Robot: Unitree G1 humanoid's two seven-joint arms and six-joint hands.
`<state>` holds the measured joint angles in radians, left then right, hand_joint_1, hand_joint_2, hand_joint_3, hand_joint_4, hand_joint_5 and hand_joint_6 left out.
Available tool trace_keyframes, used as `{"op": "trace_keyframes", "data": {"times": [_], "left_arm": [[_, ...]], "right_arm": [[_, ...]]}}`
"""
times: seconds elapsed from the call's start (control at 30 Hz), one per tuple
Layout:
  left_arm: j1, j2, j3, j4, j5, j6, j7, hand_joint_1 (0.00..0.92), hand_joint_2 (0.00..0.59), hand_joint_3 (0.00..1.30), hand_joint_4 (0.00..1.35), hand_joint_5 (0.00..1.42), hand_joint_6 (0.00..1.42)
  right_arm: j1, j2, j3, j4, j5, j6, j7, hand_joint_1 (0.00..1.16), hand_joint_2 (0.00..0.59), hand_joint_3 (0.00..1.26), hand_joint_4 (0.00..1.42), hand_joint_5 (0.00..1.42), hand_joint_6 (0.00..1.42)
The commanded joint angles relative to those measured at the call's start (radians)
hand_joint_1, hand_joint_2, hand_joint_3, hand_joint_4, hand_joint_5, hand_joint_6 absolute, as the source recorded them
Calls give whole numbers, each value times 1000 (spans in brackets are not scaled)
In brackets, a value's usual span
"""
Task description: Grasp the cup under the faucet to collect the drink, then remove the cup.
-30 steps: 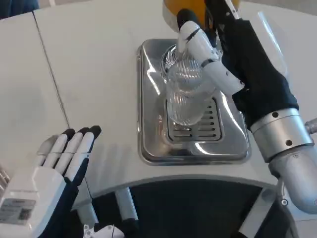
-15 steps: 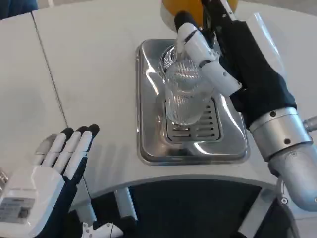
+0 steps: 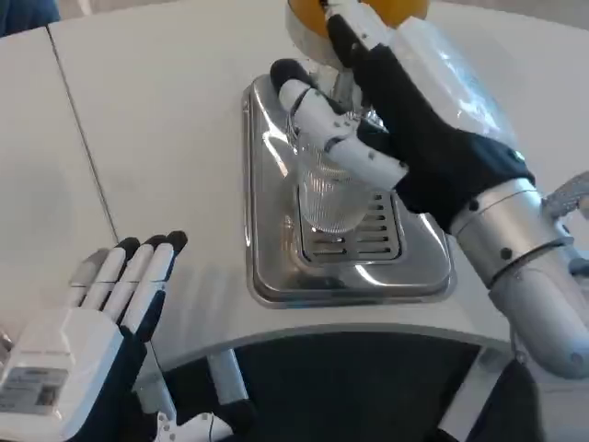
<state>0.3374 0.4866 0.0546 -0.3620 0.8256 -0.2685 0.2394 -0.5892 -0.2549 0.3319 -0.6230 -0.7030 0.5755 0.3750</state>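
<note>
- Clear ribbed plastic makes up the cup (image 3: 324, 189), which stands upright at the centre of the frame, over the slotted grate of the tray.
- Shiny metal tray (image 3: 276, 267) lies on the white surface (image 3: 166, 120), running from the upper centre down to the middle of the frame, its long side pointing away from the robot.
- Right hand (image 3: 386, 129) reaches in from the right edge and is at the faucet above the cup; white and black fingers (image 3: 322, 120) are spread, not gripping the cup.
- Right forearm (image 3: 525, 267), silver, slants down to the lower right corner.
- Orange rounded body of the drink machine (image 3: 396, 9) shows at the top centre, just above the hand; the faucet itself is hidden behind the fingers.
- Left hand (image 3: 101, 313) sits in the lower left of the frame, well apart from the tray, holding nothing, its fingers straight and side by side, pointing up the frame.
- Thin dark seam (image 3: 87, 147) crosses the surface on the left, running from the top edge down toward the left hand.
</note>
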Motion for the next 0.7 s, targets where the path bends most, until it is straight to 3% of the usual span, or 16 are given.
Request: {"op": "trace_keyframes", "data": {"times": [0.03,0.17,0.33,0.7], "left_arm": [[-9,-11,-20,14,0,-13,-2,43,57,0,0,0,15],[-14,-13,-26,14,3,-12,-1,43,57,0,0,0,14],[-60,-25,-39,36,6,10,-7,43,57,0,0,0,14],[-230,-70,-103,95,8,63,-32,67,57,0,0,3,26]], "right_arm": [[-26,-32,54,-9,-89,48,119,0,494,0,0,0,0],[-49,-28,74,-16,-167,69,189,0,499,0,0,0,0],[-58,-9,50,-28,-228,81,239,0,513,0,0,0,0],[-35,37,32,-48,-292,74,272,0,521,0,0,0,0]]}}
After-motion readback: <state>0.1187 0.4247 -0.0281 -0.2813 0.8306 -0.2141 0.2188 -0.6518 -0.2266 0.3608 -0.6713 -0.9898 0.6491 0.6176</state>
